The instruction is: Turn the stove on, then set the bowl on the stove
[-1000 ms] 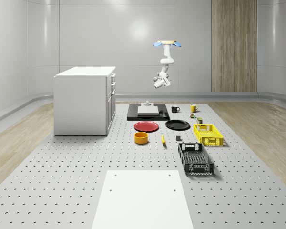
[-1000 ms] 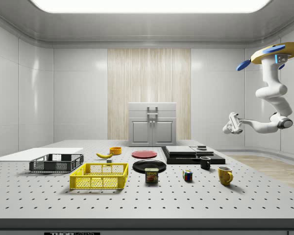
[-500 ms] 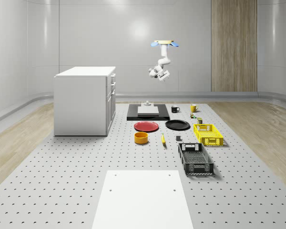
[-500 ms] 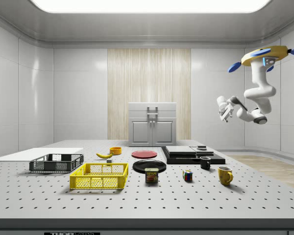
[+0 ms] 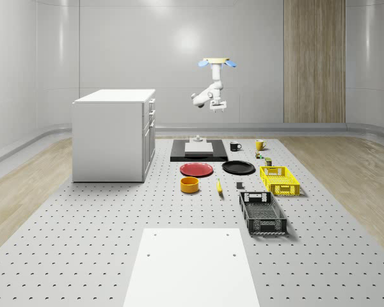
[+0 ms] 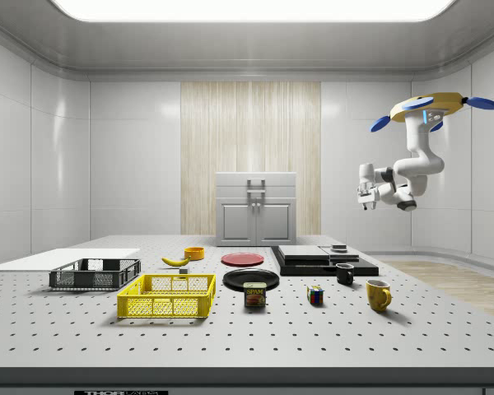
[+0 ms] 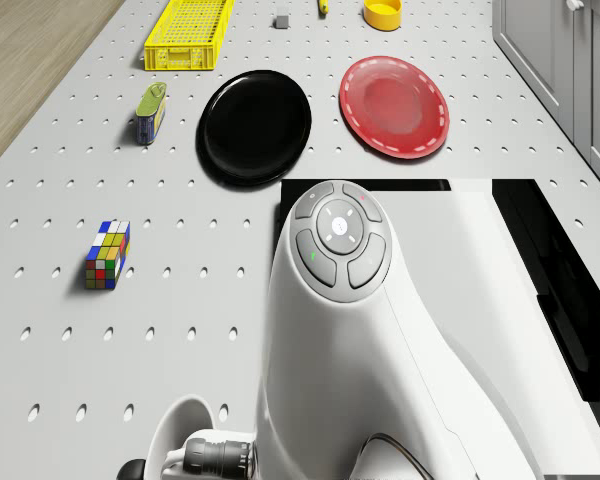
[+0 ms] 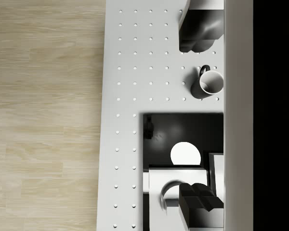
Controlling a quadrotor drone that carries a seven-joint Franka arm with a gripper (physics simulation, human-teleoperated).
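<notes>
Whole-scene view: the table (image 5: 70, 224) runs back past the cabinet (image 5: 112, 134), with the stove (image 5: 198, 150) flat and black near its far end and the drone (image 5: 216, 62) hovering high over that end, about above the stove. In the side view the arm is folded under the drone and the gripper (image 6: 364, 197) points down, well above the stove top. The wrist view looks straight down between the two fingers (image 8: 195, 24) at the black stove and its round white button (image 8: 185, 154); the fingers stand wide apart with nothing between them. The orange bowl (image 5: 190, 185) sits well in front of the stove, just past the red plate (image 5: 197, 169).

The main risk, as I judge it, is the long descent: any sway of the hovering drone could land a finger beside the small button, on the black mug (image 5: 235, 146) nearby, or hard on the stove top.
</notes>
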